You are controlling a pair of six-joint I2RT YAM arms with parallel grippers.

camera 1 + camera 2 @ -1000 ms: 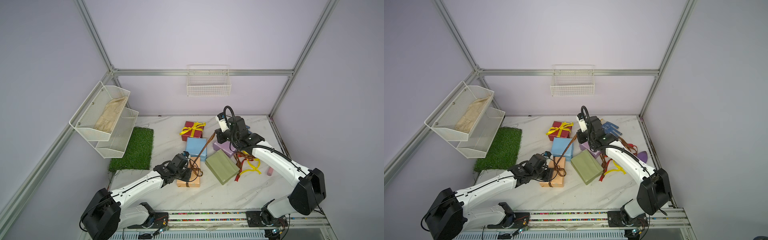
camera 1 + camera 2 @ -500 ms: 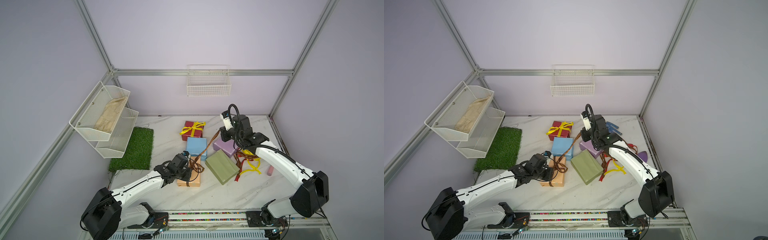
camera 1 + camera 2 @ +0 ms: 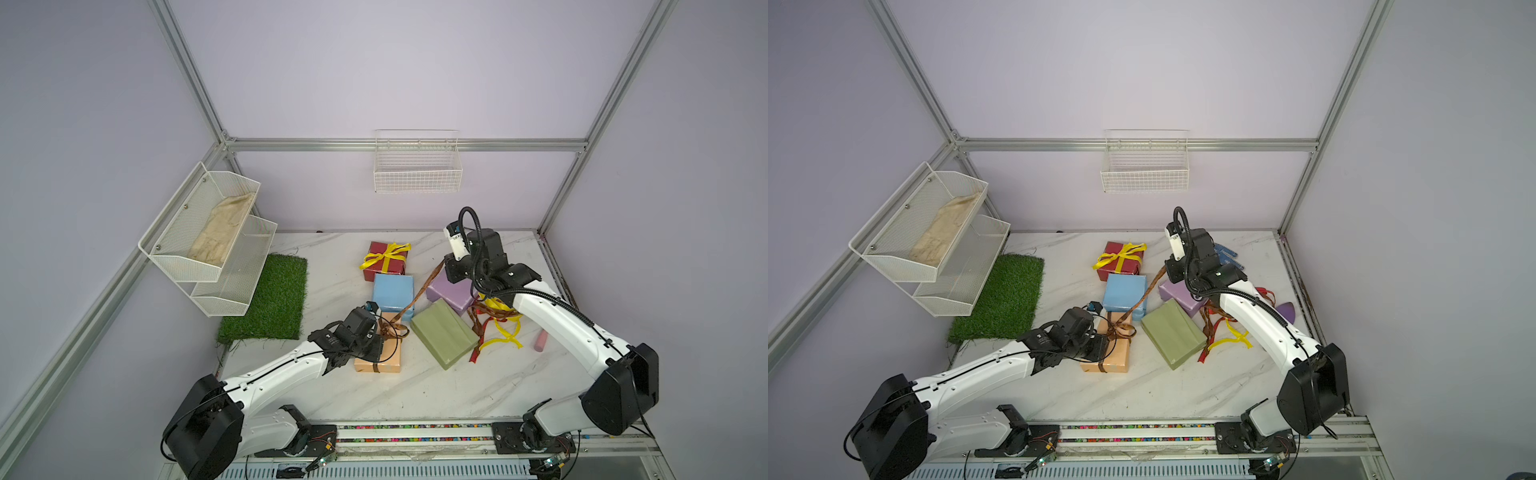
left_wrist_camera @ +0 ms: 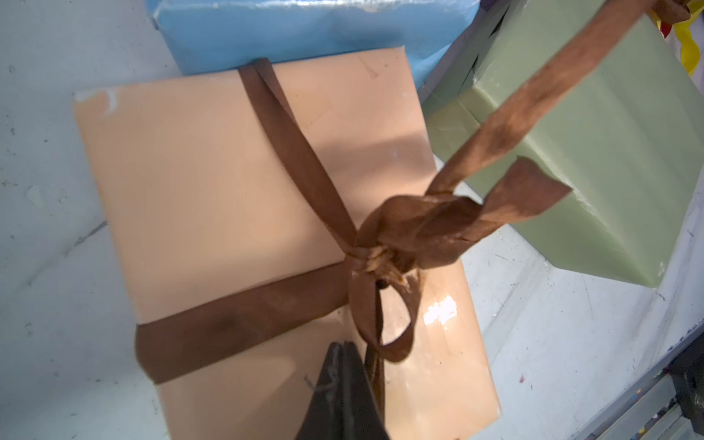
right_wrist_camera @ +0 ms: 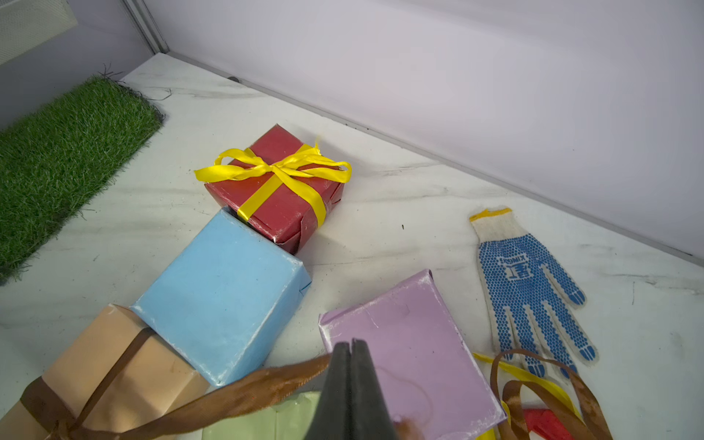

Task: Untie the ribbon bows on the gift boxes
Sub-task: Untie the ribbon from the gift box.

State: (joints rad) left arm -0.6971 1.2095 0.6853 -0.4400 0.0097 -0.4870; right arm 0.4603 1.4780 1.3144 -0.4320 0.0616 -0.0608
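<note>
**Fig.** L gripper (image 4: 343, 347): jaws clenched together, tips at peach box (image 4: 213, 183) top, beside bow (image 4: 384, 255) loop. R gripper (image 5: 349, 344), above lilac box (image 5: 404, 335): jaws clamped on brown ribbon (image 4: 525, 106) tail, stretched taut from bow. Peach box lies front-centre on table (image 3: 415, 395), abutting blue box (image 3: 392, 291); green box (image 3: 444, 338) to its R.

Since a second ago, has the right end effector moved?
Yes: the right end effector, shut on the brown ribbon, shifted slightly away from the dark red box.
</note>
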